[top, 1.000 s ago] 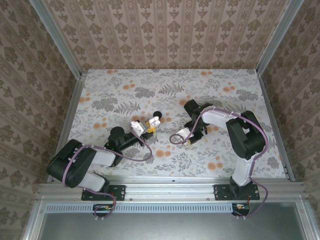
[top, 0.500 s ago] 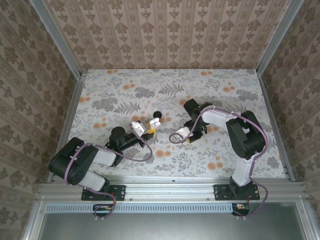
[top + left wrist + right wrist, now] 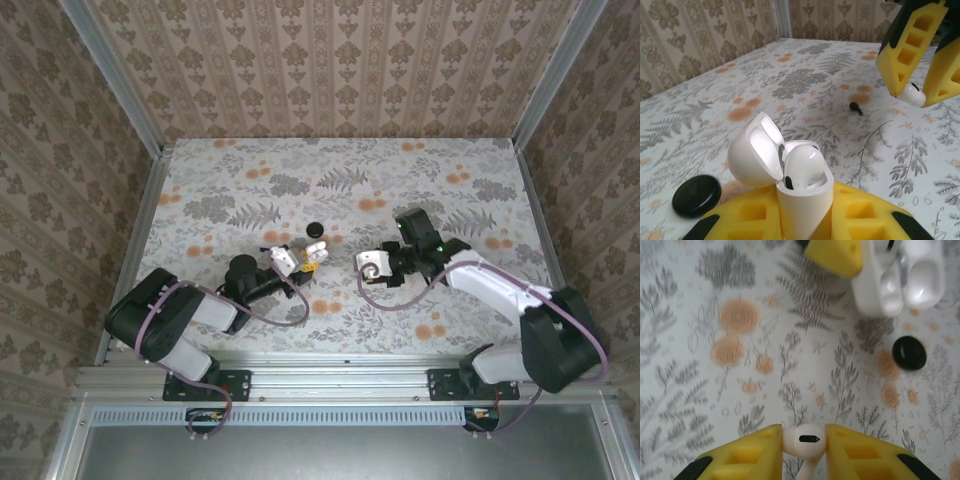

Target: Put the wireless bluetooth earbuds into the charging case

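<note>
Swinging round since a second ago, the right arm now lies nearer the table's right edge. Its gripper [image 3: 804, 442] is closed on a white earbud [image 3: 913, 94] and faces the case [image 3: 802, 187] near the table's middle. The left gripper [image 3: 308, 258] has barely shifted. It is clamped on the case's base with the lid [image 3: 752, 155] tipped back, probably to keep the open mouth steady for the drop-in.

From the left wrist, the earbud hangs beyond the case, well apart. A white rounded shape inside may be a seated earbud; I cannot tell. From the right wrist, the earbud's stem runs back into the gripper, and a black disc [image 3: 909, 353] lies near the case.
</note>
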